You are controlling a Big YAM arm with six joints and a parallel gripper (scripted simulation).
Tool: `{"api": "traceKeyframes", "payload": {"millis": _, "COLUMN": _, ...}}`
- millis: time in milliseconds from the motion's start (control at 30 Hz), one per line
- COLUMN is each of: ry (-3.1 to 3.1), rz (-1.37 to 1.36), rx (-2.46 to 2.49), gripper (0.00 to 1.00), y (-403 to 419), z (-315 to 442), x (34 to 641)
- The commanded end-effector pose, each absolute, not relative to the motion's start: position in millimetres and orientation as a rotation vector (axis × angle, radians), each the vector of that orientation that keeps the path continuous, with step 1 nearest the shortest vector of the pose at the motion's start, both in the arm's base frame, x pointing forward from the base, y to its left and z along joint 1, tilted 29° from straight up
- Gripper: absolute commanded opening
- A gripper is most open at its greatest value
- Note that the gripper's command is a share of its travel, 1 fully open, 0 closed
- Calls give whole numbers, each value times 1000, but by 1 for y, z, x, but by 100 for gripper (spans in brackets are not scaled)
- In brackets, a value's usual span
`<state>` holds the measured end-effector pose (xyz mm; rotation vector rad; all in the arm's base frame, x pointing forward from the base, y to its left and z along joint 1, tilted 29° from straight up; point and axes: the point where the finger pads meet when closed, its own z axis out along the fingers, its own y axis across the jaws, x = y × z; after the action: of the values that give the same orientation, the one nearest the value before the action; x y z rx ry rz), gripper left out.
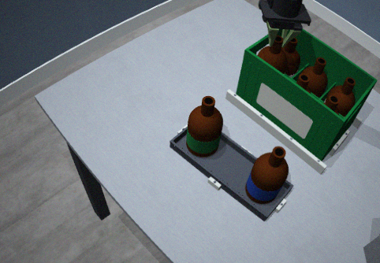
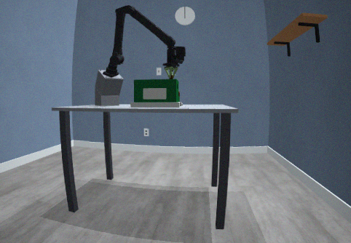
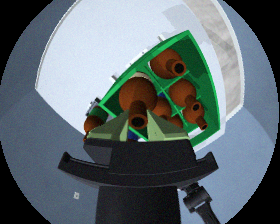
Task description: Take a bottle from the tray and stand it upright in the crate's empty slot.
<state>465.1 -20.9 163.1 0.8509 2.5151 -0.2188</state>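
Note:
A green crate (image 1: pixel 305 90) stands at the table's right side and holds several brown bottles. My gripper (image 1: pixel 278 39) is above the crate's far left corner and is shut on the neck of a brown bottle (image 1: pixel 273 57) that is still being lowered into the corner slot. In the wrist view my fingers clamp that bottle's neck (image 3: pixel 136 115), with the crate (image 3: pixel 169 91) below. A grey tray (image 1: pixel 230 169) in front of the crate holds a green-labelled bottle (image 1: pixel 204 126) and a blue-labelled bottle (image 1: pixel 269 175), both upright.
A white rail (image 1: pixel 274 130) lies along the crate's front side. The arm's grey base (image 2: pixel 108 88) stands at the table's back, left of the crate (image 2: pixel 156 90). The table's edges are well away from the tray's front.

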Motion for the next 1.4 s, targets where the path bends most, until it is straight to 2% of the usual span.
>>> {"api": "traceKeyframes", "payload": {"millis": 0, "ry": 2508, "rz": -213, "rx": 838, "gripper": 0, "y": -22, "z": 165, "x": 473}}
{"api": "traceKeyframes", "payload": {"millis": 1367, "ry": 2506, "rz": -212, "rx": 836, "gripper": 0, "y": -31, "z": 140, "x": 484}}
